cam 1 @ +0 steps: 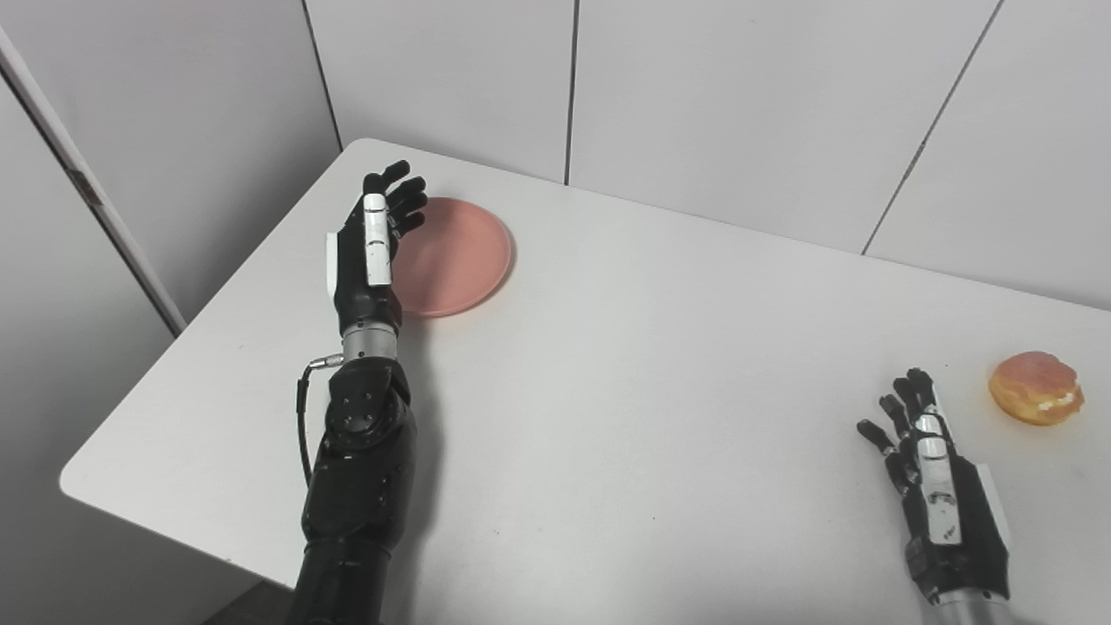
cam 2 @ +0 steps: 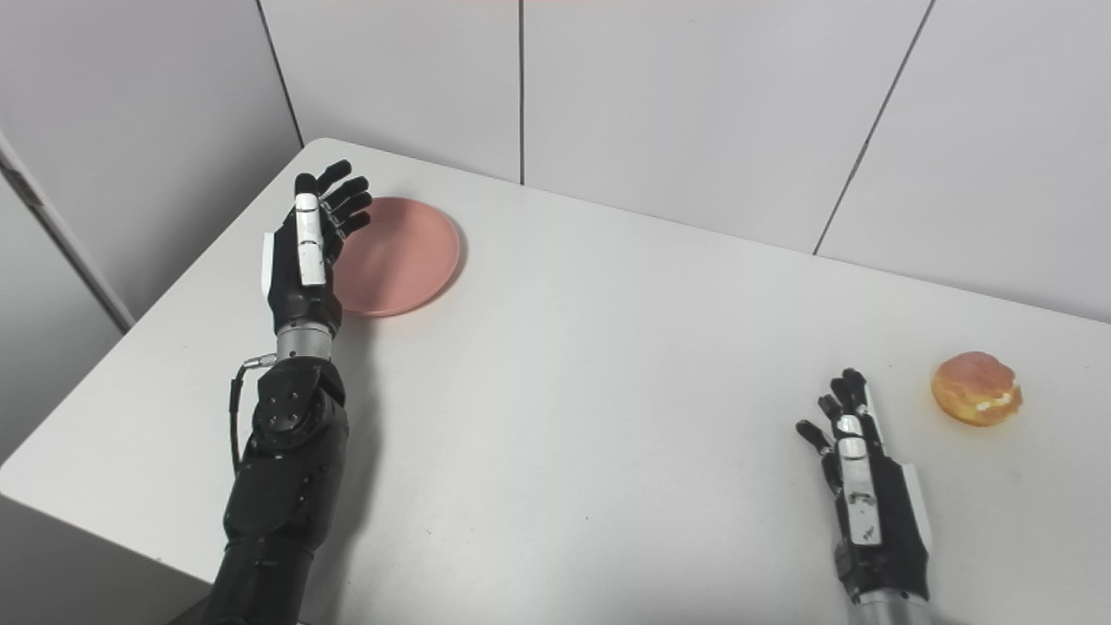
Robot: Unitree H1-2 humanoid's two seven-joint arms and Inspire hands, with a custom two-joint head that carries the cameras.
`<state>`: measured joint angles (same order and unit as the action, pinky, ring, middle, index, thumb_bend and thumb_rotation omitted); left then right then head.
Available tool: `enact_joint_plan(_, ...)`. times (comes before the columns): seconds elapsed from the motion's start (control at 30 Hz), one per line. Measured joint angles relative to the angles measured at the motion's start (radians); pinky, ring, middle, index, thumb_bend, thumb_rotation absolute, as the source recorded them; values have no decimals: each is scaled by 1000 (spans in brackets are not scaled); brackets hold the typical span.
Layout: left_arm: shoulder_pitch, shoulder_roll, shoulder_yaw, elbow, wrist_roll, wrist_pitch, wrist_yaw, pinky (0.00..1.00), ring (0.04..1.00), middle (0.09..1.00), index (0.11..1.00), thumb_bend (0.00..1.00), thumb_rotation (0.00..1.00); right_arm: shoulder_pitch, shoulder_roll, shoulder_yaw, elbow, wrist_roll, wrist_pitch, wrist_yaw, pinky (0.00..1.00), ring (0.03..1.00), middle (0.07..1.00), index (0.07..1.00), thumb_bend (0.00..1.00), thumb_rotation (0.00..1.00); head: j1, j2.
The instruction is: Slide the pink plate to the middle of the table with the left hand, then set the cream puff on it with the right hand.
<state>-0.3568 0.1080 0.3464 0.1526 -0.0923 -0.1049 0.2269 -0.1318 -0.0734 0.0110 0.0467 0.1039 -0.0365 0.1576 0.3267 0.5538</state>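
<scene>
the pink plate (cam 1: 456, 256) lies flat near the far left corner of the table (cam 1: 625, 417), well away from the middle. it looks like a shallow, stiff dish with a low raised rim, probably light plastic or melamine, so it should slide easily on the smooth top and could skid further than meant if shoved. the best place to act on it is the left rim, pushing sideways toward the centre, or pressing down lightly on its floor and dragging.

the left hand (cam 1: 371, 247) stands edge-on at that left rim, fingers spread and holding nothing; whether it touches the rim or only covers it from this angle, i cannot tell.

the cream puff (cam 1: 1036, 388) sits near the right side of the table, well apart from the plate. it looks soft and fragile (pale filling shows at its seam), so it wants a gentle hold around its sides, not a squeeze. the right hand (cam 1: 933, 473) rests just short of it, open, fingers apart, empty.

the table is plain white, matte and bare between the 2 things, with rounded corners. pale panelled walls (cam 1: 738, 104) close in behind and to the left.
</scene>
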Motion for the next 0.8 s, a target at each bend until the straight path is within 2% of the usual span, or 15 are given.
enact_joint_plan(0.07, -9, 4, 11, 4, 0, -6, 13, 714, 718, 704, 702, 739, 1000, 0, 0, 1, -1, -5, 0, 0, 1000, 974, 988, 994, 456, 939, 2, 0)
enact_joint_plan(0.13, -25, 19, 22, 36, 1, -45, 27, 694, 703, 695, 681, 742, 1000, -1, 0, 2, -1, -7, 0, 0, 1000, 970, 990, 998, 435, 935, 2, 0)
enact_joint_plan(0.23, -37, 46, 46, 76, 1, -78, 49, 665, 693, 690, 681, 790, 1000, -2, -1, 2, -1, -6, 0, 1, 1000, 970, 992, 998, 429, 924, 0, 0)
enact_joint_plan(0.4, -36, 72, 76, 100, -22, -82, 66, 696, 707, 700, 706, 839, 1000, -2, -4, -1, -2, -6, 0, 0, 1000, 971, 988, 993, 445, 924, 5, 2)
enact_joint_plan(0.8, -40, 127, 129, 220, -59, -114, 100, 719, 739, 730, 722, 823, 1000, -2, -4, 0, -3, -15, 0, -1, 998, 965, 984, 989, 439, 909, 11, 5)
